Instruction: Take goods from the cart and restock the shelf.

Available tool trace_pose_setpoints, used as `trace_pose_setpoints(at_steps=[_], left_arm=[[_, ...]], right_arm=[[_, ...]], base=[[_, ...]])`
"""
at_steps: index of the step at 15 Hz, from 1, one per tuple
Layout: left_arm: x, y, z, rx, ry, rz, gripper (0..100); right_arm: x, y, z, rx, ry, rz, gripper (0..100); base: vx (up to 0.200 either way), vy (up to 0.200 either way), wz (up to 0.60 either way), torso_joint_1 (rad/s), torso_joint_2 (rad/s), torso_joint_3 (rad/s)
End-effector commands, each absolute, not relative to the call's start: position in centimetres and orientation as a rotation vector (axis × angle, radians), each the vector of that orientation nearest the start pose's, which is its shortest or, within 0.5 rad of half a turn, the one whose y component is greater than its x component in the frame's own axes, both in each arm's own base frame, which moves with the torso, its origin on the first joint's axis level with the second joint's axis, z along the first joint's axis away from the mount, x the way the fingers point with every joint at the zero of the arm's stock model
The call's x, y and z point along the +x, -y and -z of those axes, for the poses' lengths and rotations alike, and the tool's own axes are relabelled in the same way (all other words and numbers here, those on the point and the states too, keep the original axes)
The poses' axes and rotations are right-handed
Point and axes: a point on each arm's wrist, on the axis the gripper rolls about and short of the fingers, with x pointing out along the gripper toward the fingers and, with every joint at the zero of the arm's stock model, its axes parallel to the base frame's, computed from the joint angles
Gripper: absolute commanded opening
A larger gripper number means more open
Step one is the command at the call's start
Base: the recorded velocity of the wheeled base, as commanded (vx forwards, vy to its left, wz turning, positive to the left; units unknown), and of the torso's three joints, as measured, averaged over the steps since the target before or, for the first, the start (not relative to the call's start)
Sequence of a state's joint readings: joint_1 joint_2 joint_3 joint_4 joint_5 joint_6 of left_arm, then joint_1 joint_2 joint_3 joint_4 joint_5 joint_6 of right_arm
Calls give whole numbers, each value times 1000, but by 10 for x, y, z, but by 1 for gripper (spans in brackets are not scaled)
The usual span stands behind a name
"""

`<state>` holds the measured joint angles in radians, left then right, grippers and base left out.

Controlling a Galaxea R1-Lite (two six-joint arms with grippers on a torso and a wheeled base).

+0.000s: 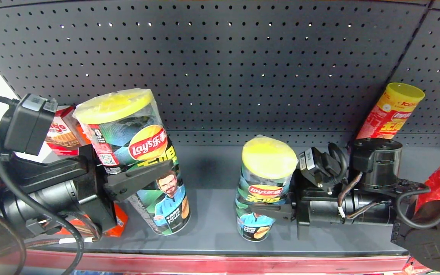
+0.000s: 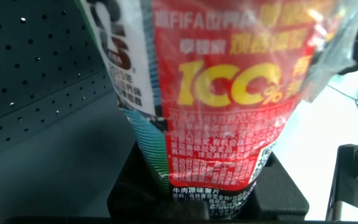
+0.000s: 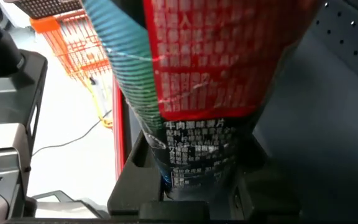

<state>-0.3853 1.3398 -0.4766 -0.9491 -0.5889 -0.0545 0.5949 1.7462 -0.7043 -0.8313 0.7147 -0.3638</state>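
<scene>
Head view overlooks shelf (image 1: 212, 227); wrist views hug canisters (image 2: 222, 106).

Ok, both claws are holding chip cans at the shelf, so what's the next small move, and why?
Probably open the right claw and let go: the right can looks upright with its base on the shelf. The left can looks tilted, so it likely needs righting first.

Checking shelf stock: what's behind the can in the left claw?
A red-and-white snack box and, lower, an orange pack; the can and left claw cover most of both.
</scene>
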Motion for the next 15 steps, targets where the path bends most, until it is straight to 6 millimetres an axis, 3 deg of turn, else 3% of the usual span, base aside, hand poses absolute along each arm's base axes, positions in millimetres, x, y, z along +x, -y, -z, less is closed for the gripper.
trace_pose_setpoints(at_steps=[1, 2, 3, 9, 15], left_arm=[[181, 87, -217, -42, 62, 977, 0], [181, 87, -217, -42, 62, 977, 0], [181, 87, -217, -41, 64, 979, 0], [181, 87, -216, -42, 62, 977, 0], [181, 87, -216, -42, 62, 977, 0]], right_arm=[[243, -182, -157, -300, -2, -1332, 0], [244, -182, -156, -301, -5, -1332, 0], [244, -182, -156, -302, -3, -1330, 100], [235, -176, -165, -305, 23, -1311, 100], [198, -148, -200, -324, 114, -1165, 100]], base=[[0, 0, 0, 0, 0, 0], [0, 0, 0, 0, 0, 0], [0, 0, 0, 0, 0, 0], [0, 0, 0, 0, 0, 0], [0, 0, 0, 0, 0, 0]])
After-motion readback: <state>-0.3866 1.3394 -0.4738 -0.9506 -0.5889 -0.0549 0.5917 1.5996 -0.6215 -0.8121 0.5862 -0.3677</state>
